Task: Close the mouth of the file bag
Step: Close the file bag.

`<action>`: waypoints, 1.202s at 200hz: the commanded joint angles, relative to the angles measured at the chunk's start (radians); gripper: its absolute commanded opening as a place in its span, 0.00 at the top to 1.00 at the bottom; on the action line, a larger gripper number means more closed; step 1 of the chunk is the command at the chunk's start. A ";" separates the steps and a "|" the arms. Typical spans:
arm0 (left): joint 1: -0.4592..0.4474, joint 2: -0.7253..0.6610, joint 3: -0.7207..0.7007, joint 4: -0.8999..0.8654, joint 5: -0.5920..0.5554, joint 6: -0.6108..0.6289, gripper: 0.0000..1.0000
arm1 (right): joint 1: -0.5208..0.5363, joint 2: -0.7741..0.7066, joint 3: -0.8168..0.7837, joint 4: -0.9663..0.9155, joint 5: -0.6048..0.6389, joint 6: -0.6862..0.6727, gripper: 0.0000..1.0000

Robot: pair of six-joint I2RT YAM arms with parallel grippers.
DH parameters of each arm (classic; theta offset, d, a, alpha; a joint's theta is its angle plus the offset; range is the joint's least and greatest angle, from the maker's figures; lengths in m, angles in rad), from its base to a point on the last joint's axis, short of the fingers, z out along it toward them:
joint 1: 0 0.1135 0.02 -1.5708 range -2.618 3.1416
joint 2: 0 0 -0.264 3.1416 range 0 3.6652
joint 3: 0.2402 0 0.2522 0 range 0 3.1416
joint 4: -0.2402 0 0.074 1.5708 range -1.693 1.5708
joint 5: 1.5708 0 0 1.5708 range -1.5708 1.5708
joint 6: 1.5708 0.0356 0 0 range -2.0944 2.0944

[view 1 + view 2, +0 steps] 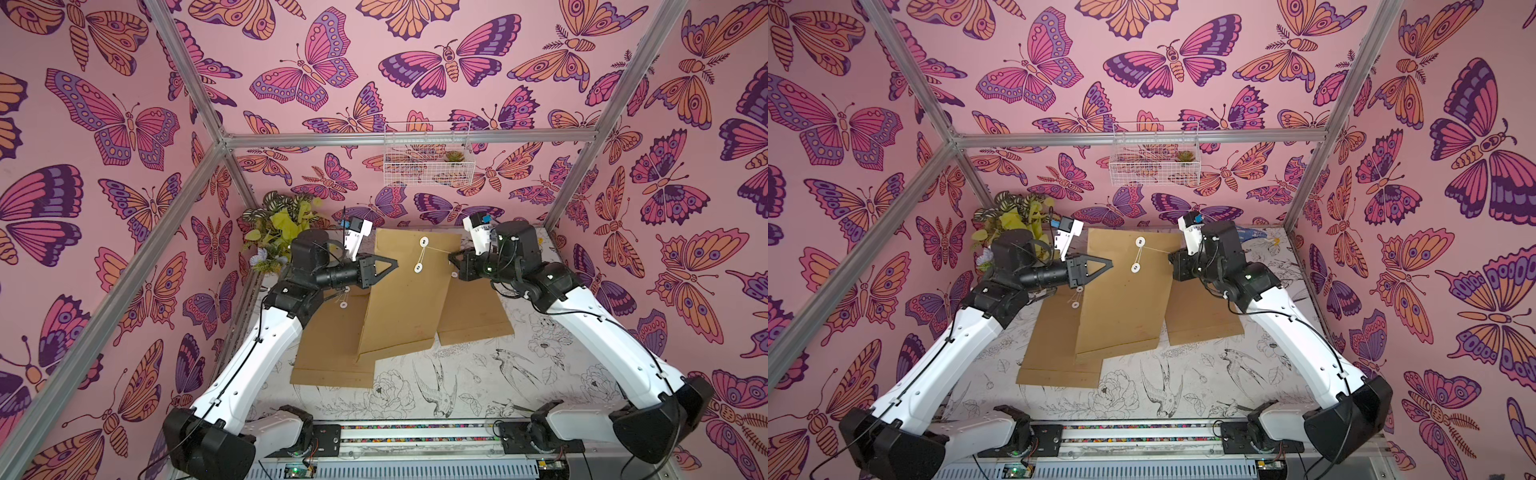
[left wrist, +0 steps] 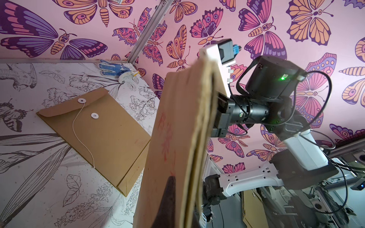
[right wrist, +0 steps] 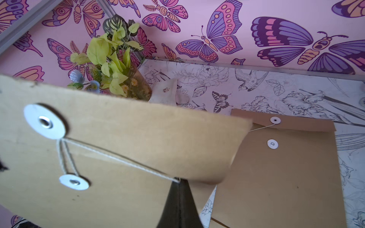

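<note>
The file bag (image 1: 403, 299) looks light and bendy, its edge clamped in the left gripper (image 1: 392, 264), its thin string (image 3: 118, 158) pinched by the right gripper (image 1: 452, 259).

Bright, even light, soft shadows, wide-angle bowing at edges; file bag (image 3: 128, 142) blurred near wrist lens

This is a robot test cell, a lab rig rather than any lived-in room. Aluminium framing (image 1: 407, 139) boxes us in, with butterfly-print panels (image 1: 332, 62) for walls. The left arm (image 1: 266, 345) and right arm (image 1: 602, 332) sit on a rail (image 1: 415, 432) at the edge of a bird-and-flower printed tabletop (image 1: 478, 386). Below it, what looks like a bare circuit board (image 1: 297, 471) glows green. A wire basket (image 1: 428, 174) hangs on the back wall, and a leafy plant (image 1: 278, 228) stands in the corner.
</note>
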 commanded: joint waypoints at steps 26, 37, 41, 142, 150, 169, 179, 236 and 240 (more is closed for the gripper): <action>-0.017 0.010 -0.002 0.031 0.061 0.026 1.00 | -0.006 0.030 0.080 -0.095 0.036 -0.037 1.00; -0.020 0.013 -0.005 0.031 0.067 0.029 1.00 | -0.007 0.035 0.103 -0.115 0.047 -0.048 1.00; -0.021 0.014 -0.006 0.031 0.069 0.030 1.00 | -0.007 0.038 0.113 -0.125 0.055 -0.052 1.00; -0.053 0.038 -0.032 -0.020 0.054 0.097 1.00 | -0.004 0.173 0.396 -0.325 0.119 -0.134 1.00; -0.058 0.038 -0.032 -0.024 0.052 0.101 1.00 | -0.001 0.187 0.417 -0.335 0.124 -0.140 1.00; -0.070 0.044 -0.032 -0.033 0.043 0.114 1.00 | 0.017 0.211 0.462 -0.353 0.150 -0.153 1.00; -0.074 0.048 -0.030 -0.042 0.039 0.122 1.00 | 0.029 0.224 0.480 -0.355 0.154 -0.155 1.00; -0.082 0.058 -0.020 -0.093 -0.019 0.152 1.00 | 0.102 0.290 0.601 -0.427 0.202 -0.195 1.00; -0.082 0.058 -0.018 -0.099 -0.029 0.156 1.00 | 0.110 0.293 0.612 -0.441 0.218 -0.206 1.00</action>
